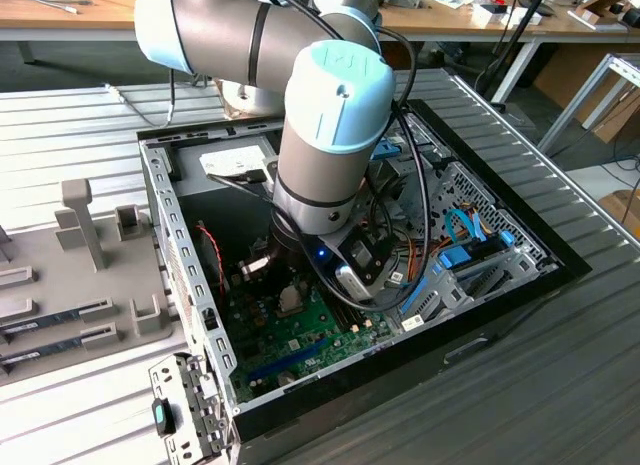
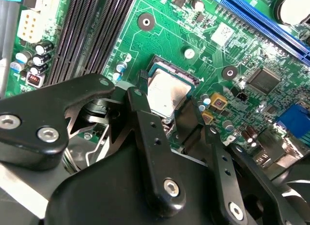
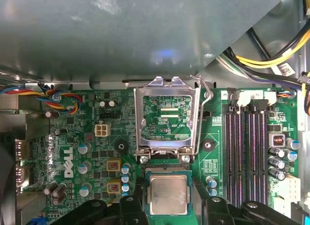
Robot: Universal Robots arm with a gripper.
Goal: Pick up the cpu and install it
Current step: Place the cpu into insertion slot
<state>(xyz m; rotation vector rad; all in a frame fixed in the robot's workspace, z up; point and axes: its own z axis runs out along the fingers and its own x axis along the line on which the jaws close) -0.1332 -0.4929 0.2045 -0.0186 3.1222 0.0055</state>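
Gripper [image 3: 168,187] holds cpu [image 3: 168,196] just above socket (load frame [image 3: 139,118] open beside)

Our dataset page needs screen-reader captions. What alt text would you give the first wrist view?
The cpu is held just above its socket on the green motherboard, flanked closely by the black gripper. The silver retention frame stands flipped open beside it, with black memory slots and a grey case wall nearby.
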